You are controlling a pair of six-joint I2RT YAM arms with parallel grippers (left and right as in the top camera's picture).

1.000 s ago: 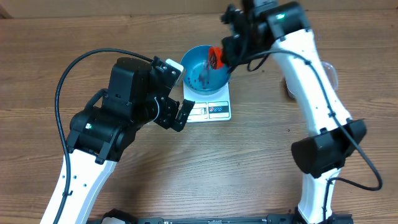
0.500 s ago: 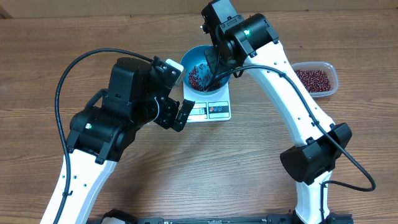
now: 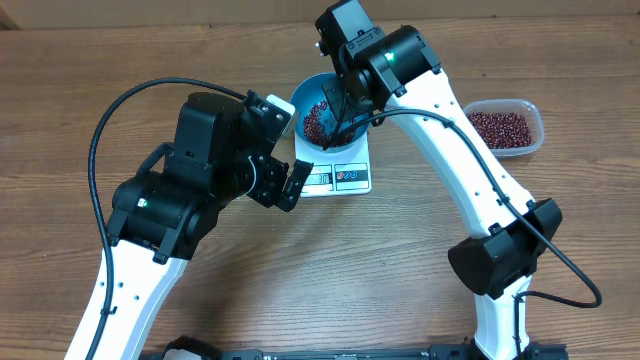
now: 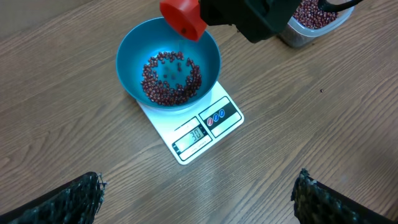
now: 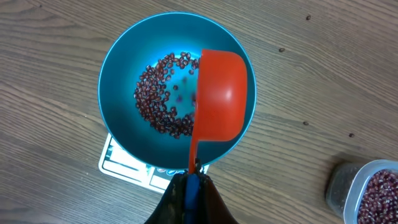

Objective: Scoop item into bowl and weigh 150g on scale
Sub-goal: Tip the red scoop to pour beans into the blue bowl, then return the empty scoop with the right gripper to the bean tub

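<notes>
Right gripper: fingers pressed narrow on the thin handle of an orange-red plastic scoop, seen at the lower edge of the right wrist view. The scoop's cup hangs just beyond the fingers, over the right half of the round, deep, bright blue bowl. The small dark red-brown beans lie in a loose ring on the bowl's floor, beneath and left of the cup. The bowl stands on the small flat white rectangular scale, whose display faces the left arm.

Left gripper: fingers spread wide and holding nothing, with bowl and scale well ahead of them.

Surface: a wood-grain table. A clear rectangular plastic tub of beans stands to the right, apart from the scale.
</notes>
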